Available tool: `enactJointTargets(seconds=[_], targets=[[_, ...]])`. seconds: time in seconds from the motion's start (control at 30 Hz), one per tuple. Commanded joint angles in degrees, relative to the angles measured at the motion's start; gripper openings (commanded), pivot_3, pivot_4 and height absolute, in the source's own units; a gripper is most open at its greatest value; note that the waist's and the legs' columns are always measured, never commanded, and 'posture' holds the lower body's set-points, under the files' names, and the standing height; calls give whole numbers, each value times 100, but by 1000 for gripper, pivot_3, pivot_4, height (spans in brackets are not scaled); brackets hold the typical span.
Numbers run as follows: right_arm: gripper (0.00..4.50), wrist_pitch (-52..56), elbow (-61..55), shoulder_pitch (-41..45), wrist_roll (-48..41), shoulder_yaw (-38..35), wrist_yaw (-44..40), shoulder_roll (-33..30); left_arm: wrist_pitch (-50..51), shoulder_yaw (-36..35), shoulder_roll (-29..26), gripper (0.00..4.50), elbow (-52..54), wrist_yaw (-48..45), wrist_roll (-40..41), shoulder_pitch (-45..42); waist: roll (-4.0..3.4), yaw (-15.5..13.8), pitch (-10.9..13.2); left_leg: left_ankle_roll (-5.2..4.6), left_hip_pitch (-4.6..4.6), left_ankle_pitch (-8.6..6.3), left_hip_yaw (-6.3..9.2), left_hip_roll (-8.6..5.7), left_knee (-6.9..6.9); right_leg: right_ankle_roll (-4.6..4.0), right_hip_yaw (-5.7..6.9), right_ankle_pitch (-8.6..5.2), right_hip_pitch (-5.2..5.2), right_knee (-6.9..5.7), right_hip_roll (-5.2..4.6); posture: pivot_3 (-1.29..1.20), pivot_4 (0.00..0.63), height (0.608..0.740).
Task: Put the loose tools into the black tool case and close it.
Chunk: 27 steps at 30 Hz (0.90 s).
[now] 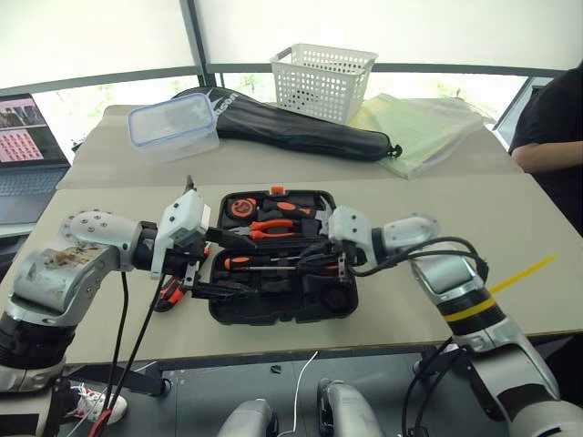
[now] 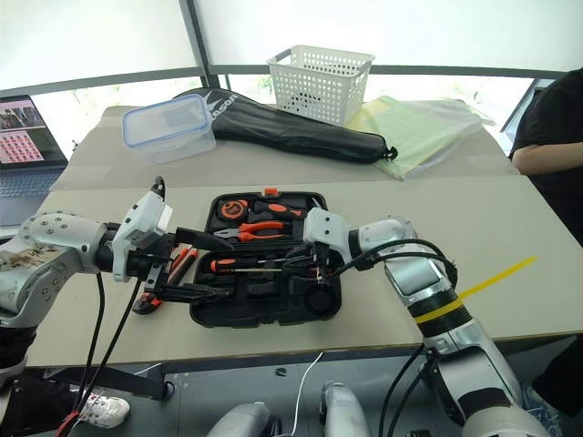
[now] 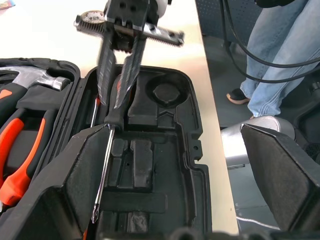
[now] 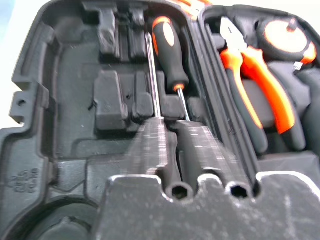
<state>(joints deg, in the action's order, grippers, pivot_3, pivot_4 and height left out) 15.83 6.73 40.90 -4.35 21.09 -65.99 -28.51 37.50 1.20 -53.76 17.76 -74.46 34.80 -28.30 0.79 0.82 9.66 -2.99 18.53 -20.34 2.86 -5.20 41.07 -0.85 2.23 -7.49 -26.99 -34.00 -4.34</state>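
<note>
Robot test room or lab, set by windows

A plain grey counter, a laptop showing image grids, trailing cables, and a seated person alongside point to a workspace.

White lettering on the long black soft bag, too small to read.
</note>
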Motion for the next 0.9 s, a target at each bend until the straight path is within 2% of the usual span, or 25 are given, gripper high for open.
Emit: enactJointTargets(seconds=[0.03,0.1,0.2,0.4,0.5,0.63,0.77,0.9], targets=[[60,91,-83,-13,318,263,140,82,-100,-68,11,4500,47,15,5,-66,0,3,0,0,0,0,0,0,-1,0,0,0,-1,-1,0,0,150,740],[60,37,98,-14,568,361,321,124,-91,-90,12,4500,54,27,8,-54,0,3,-1,0,0,0,-1,0,-1,0,2,0,-1,-1,0,0,150,740],[60,-49,33,-121,764,581,165,-35,-74,-124,6,4500,71,56,16,-17,2,4,-3,0,-4,0,-4,-1,2,0,2,0,0,0,0,0,150,740],[60,292,-306,-121,505,282,258,28,-16,-282,-17,4500,156,255,51,203,4,-2,-6,1,-11,0,-5,-1,1,0,-1,0,4,0,1,0,150,740],[60,728,-874,-74,-291,-369,279,246,61,-590,-91,4500,172,468,93,471,4,-1,-6,1,-8,0,-4,-1,1,-1,0,0,1,0,2,0,150,740],[60,2101,-1587,90,-1505,-1375,374,249,190,-1372,-260,4500,228,810,83,1285,3,32,-5,1,3,1,-5,0,-6,-2,0,0,-16,-4,3,0,150,740],[1083,3119,-2470,-188,-2784,-2064,59,-243,499,-2496,-34,4500,-26,1591,51,2215,1,-7,-4,1,2,0,2,1,-20,-2,10,0,-15,0,6,0,150,740],[2465,3545,-2992,-471,-3471,-2398,82,-609,-274,-3160,56,4500,-526,1648,-433,3057,2,-16,-4,0,3,-1,5,1,-26,-1,9,0,-12,3,5,0,150,740]])
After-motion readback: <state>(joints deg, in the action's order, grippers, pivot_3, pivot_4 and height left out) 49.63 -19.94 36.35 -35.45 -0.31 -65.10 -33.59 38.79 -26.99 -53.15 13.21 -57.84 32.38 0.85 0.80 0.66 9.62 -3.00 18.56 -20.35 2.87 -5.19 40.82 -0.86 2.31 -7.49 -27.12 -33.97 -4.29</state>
